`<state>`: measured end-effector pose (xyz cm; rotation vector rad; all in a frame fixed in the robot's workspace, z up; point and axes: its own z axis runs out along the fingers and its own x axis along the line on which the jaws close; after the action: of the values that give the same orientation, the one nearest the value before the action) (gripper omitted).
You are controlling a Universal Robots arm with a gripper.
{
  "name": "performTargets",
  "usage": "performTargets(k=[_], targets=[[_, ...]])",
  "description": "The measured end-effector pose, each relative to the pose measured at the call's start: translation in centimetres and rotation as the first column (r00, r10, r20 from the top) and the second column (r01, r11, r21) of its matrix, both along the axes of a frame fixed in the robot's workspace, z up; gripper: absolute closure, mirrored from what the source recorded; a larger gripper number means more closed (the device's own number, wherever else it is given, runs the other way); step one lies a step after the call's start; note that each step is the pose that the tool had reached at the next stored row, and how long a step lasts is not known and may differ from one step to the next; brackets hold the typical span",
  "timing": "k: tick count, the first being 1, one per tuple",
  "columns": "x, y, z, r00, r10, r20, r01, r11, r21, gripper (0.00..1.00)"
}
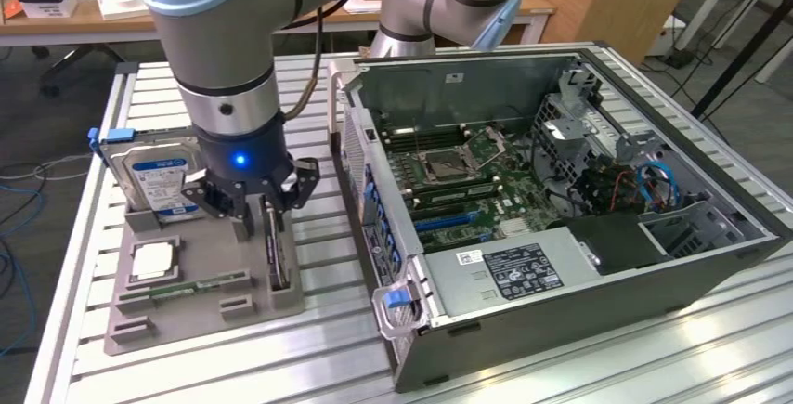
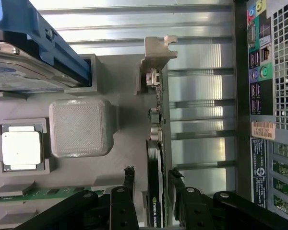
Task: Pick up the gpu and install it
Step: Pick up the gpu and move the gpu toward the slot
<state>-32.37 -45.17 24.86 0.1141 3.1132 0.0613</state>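
One gpu (image 1: 275,255) upright in tray (image 1: 186,325) w/ hdd (image 1: 155,176), cpu (image 1: 151,260); end effector (image 2: 151,171) apart, astride gpu.

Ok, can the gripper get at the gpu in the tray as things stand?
Probably yes: the open gripper hangs right over the gpu, which stands on edge in the gray tray, with a finger on each side and nothing between them.
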Motion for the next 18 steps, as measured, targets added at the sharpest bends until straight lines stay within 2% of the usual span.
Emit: performTargets(k=[18], targets=[[0.3,-0.01,-1.21,1.0000,0.002,0.0000,-0.002,1.0000,-0.0031,0.58]])
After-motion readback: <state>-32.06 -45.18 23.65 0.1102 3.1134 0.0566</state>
